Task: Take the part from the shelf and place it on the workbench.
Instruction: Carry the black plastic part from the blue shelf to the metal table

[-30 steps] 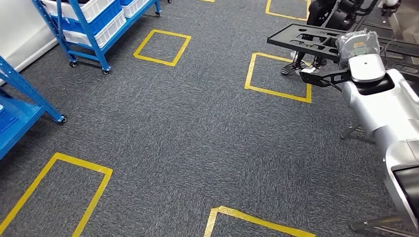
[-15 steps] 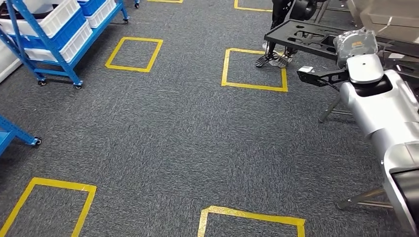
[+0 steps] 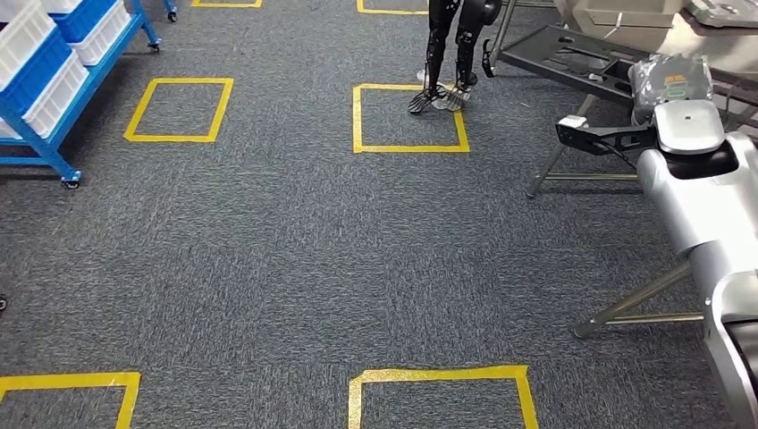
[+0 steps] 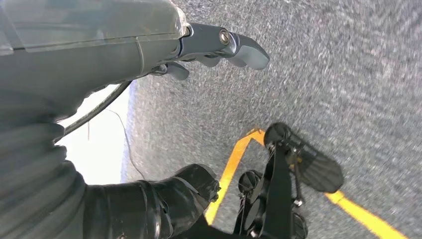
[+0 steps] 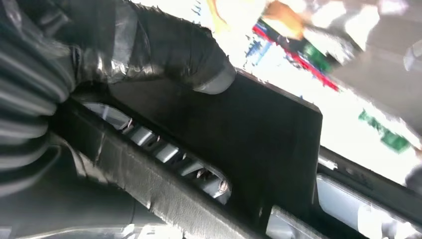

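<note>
My right hand (image 5: 149,45) grips a flat black part (image 5: 234,149), with the thumb pressed onto its face. In the head view the same part (image 3: 597,136) sticks out to the left of my raised right hand (image 3: 669,80) at the right edge. Just beyond it stands the workbench (image 3: 572,55), a pale top on metal legs. The blue shelf (image 3: 40,89) with white and blue bins is at the far left. My left hand (image 4: 219,42) hangs over the carpet, its fingers stretched out with nothing in them.
Dark grey carpet carries several yellow taped squares (image 3: 409,116). Another robot's black legs (image 3: 451,45) stand at the far edge of one square, next to the workbench. Slanted metal legs (image 3: 639,299) of a stand reach across the floor at the lower right.
The whole picture has shifted left: the camera has swung right, away from the shelf. More of the workbench's legs show. My right hand still holds the black part.
</note>
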